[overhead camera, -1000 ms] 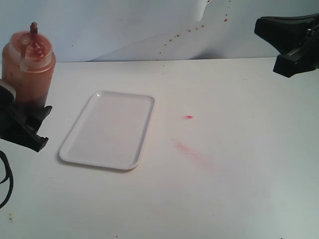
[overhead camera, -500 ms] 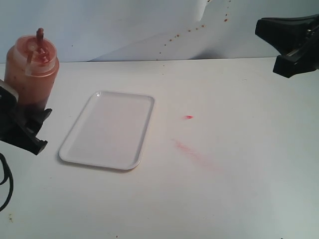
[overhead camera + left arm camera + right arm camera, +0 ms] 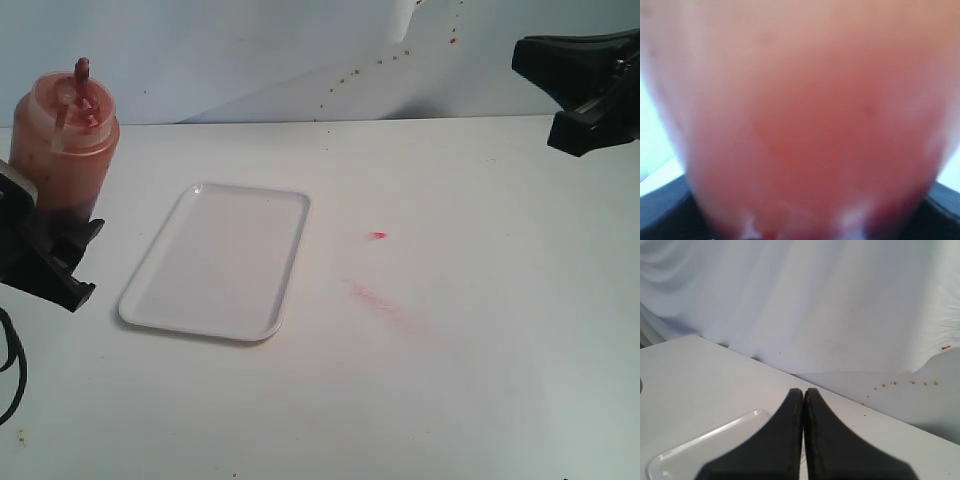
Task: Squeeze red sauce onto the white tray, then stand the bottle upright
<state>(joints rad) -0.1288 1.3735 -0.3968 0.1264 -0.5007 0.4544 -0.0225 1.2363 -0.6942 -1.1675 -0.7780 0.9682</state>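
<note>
The bottle (image 3: 62,150), orange-red with a red nozzle and its tethered cap hanging loose, stands nearly upright at the far left, left of the white tray (image 3: 215,262). My left gripper (image 3: 78,262) is shut on its lower body and hides its base. Red sauce shows dark through the bottle wall. In the left wrist view the blurred bottle (image 3: 805,115) fills the frame, with dark fingers (image 3: 660,220) at the edge. The tray's surface shows plain white. My right gripper (image 3: 572,92) hangs at the far right, well above the table, shut and empty, its jaws (image 3: 803,392) pressed together.
A small red blob (image 3: 378,236) lies on the white table right of the tray, with a faint red smear (image 3: 385,305) in front of it. Small red specks dot the white backdrop (image 3: 395,55). A black cable (image 3: 10,370) loops at the left edge.
The left gripper has tilted the bottle slightly, and it now sits a little straighter. Over the last half second it barely moved. The right arm is still.
</note>
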